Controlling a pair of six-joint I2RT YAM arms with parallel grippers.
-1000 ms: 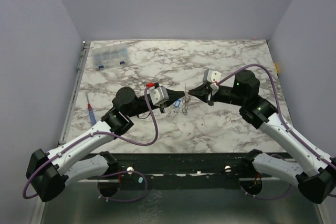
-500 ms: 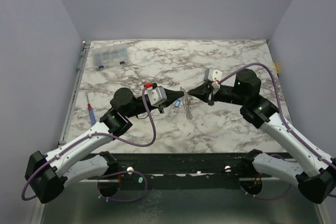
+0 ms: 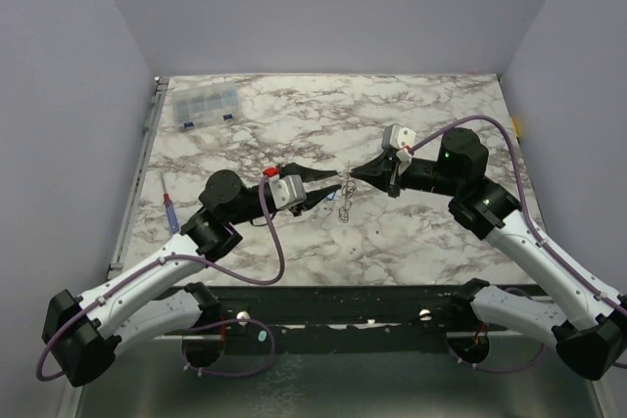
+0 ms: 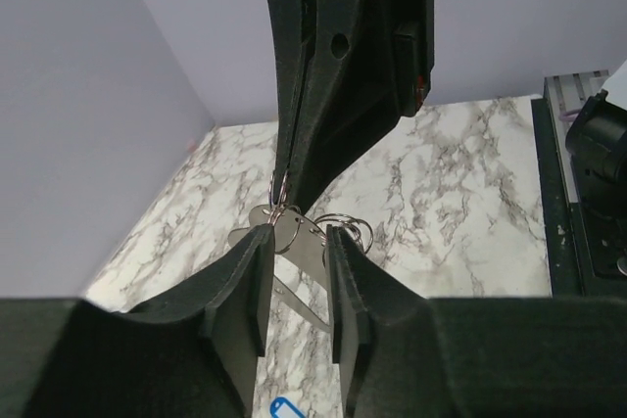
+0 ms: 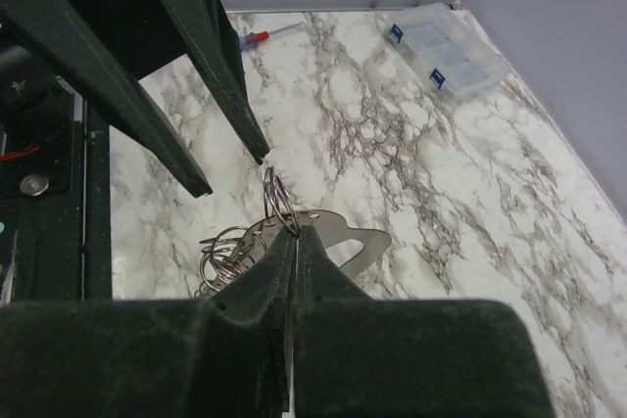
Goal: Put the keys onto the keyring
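Right hand [image 3: 347, 175] is clenched on the keyring [image 5: 277, 193], held above the bench [image 3: 441, 105] so keys [image 4: 294, 242] dangle; left hand [image 3: 329, 184], at nine o'clock, is parted around them.

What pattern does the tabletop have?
The tabletop is white marble with dark grey veins, clearest in the top external view.

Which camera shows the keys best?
The right wrist view: the keys show big and clear at the tip of the shut right pincer. The left wrist view half hides them between the fingers of the left pincer; the top view shows only a tiny shiny cluster.
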